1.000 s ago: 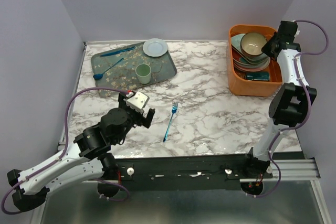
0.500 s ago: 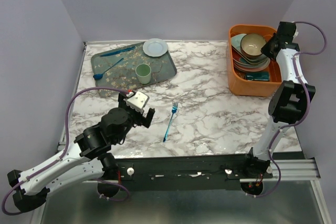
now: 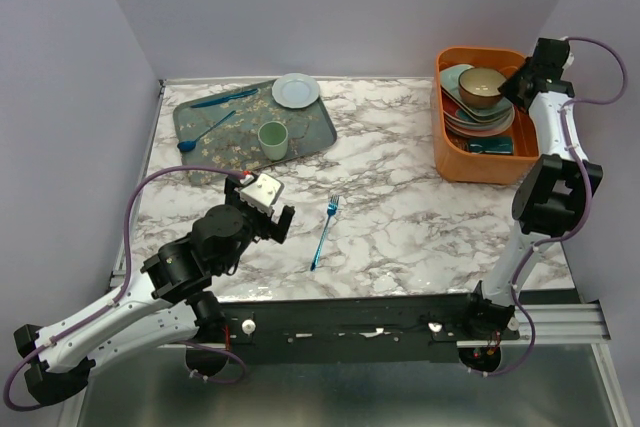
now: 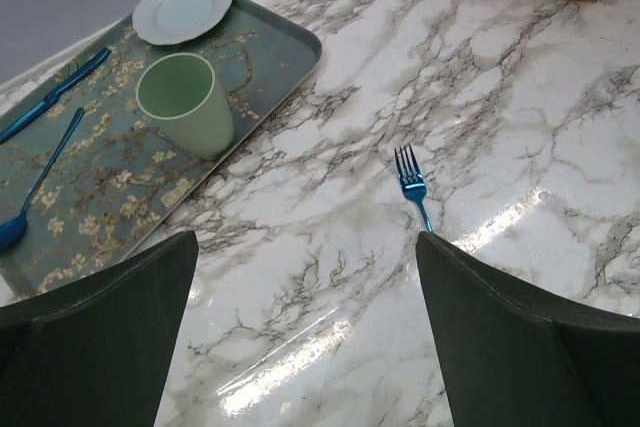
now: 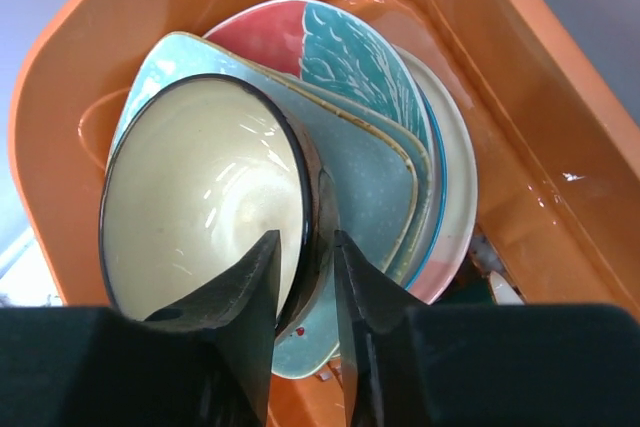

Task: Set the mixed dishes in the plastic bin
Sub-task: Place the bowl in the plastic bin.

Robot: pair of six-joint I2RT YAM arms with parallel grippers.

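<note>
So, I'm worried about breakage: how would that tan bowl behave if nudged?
The tan bowl looks glossy, so probably slippery. It sits atop stacked plates in the orange bin, so it may slide or tip. Seems ceramic: likely chippable.

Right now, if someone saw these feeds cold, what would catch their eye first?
The orange bin at the far right corner of the table stands out. It holds a stack of plates topped by a tan bowl, and the right gripper stands astride the bowl's rim. Next, a blue fork lies alone mid-table, and the floral tray at far left carries a green cup and a small plate.
</note>
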